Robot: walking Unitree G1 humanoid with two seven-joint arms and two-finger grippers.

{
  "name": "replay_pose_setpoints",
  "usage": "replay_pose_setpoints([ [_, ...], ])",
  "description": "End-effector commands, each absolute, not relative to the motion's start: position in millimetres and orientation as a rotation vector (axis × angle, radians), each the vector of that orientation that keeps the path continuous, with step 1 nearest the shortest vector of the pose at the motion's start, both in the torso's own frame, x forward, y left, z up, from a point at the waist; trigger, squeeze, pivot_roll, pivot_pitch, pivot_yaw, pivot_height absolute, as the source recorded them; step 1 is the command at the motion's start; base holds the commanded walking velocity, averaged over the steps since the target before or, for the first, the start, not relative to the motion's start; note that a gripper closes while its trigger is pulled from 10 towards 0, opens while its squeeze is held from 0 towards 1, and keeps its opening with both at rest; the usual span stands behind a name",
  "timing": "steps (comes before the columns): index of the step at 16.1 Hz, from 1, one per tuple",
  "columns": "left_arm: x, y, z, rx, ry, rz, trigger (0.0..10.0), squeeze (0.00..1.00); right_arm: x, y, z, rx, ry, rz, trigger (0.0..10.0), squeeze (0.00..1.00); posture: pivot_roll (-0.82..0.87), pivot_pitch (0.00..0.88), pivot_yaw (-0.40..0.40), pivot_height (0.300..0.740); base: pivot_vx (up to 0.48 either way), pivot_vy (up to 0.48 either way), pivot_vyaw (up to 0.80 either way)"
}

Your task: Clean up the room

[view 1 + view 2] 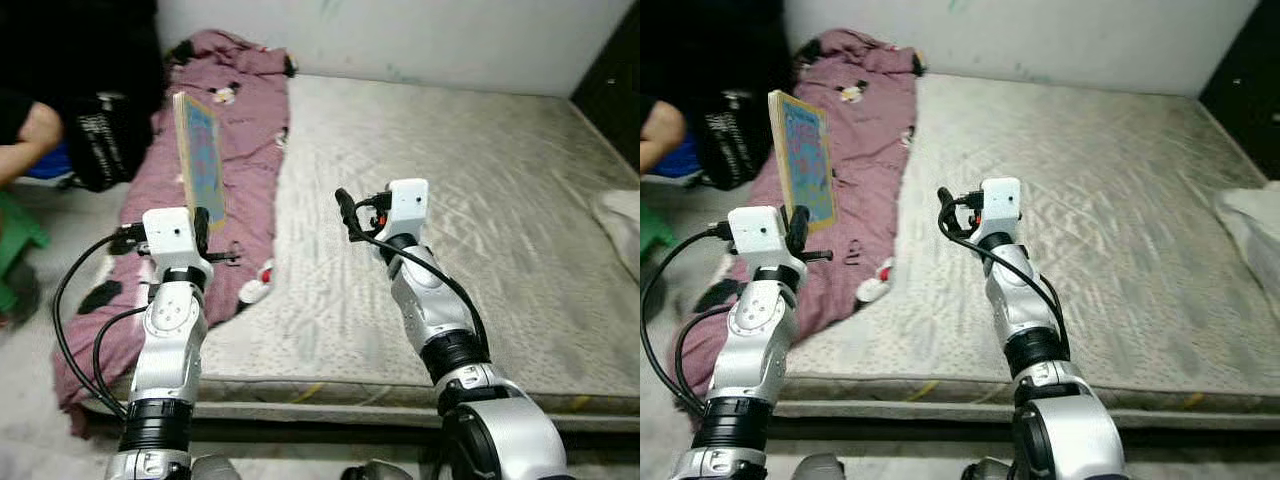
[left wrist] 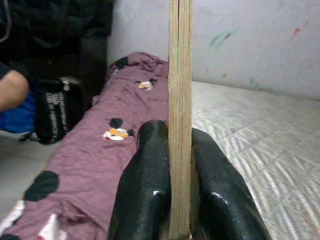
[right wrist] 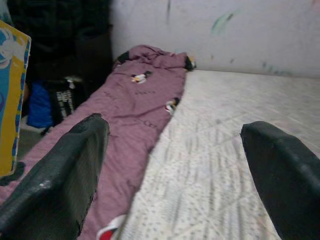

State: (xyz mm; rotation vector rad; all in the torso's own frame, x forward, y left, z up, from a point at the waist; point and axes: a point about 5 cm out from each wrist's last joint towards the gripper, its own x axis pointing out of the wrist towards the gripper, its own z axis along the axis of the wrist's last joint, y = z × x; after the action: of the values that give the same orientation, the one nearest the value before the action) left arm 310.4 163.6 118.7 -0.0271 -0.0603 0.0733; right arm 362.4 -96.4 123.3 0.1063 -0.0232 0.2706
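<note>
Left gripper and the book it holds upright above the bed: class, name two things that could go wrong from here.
1. The left gripper pinches only the bottom edge of the tall book; it stands high above the fingers, so it might tip or slip onto the purple blanket.
2. A person's arm is close on the robot's left; a swing that way could strike it.

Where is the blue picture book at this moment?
The book is held upright, clamped in the left gripper, on the robot's left above the purple blanket along the mattress's left edge.
</note>
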Motion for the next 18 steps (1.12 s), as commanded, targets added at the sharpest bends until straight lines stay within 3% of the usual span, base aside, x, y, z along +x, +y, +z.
replay_pose_setpoints([
  [1, 313.8, 157.6, 127.2, -0.035, -0.105, 0.053, 10.0, 0.0, 365.5, -98.0, 127.2, 0.096, -0.031, 0.261, 10.0, 0.0, 0.1, 0.0, -0.063, 0.74, 0.0, -0.315, 0.0],
  [14, 316.5, 158.1, 127.9, -0.055, -0.107, 0.064, 10.0, 0.0, 367.4, -97.2, 129.8, 0.074, -0.041, 0.269, 10.0, 0.0, 0.1, 0.0, -0.07, 0.74, 0.0, -0.355, 0.0],
  [18, 316.4, 158.7, 129.7, -0.084, -0.126, 0.075, 10.0, 0.0, 367.9, -97.3, 130.3, 0.068, -0.043, 0.272, 10.0, 0.0, 0.1, 0.0, -0.073, 0.74, 0.0, 0.0, 0.0],
])
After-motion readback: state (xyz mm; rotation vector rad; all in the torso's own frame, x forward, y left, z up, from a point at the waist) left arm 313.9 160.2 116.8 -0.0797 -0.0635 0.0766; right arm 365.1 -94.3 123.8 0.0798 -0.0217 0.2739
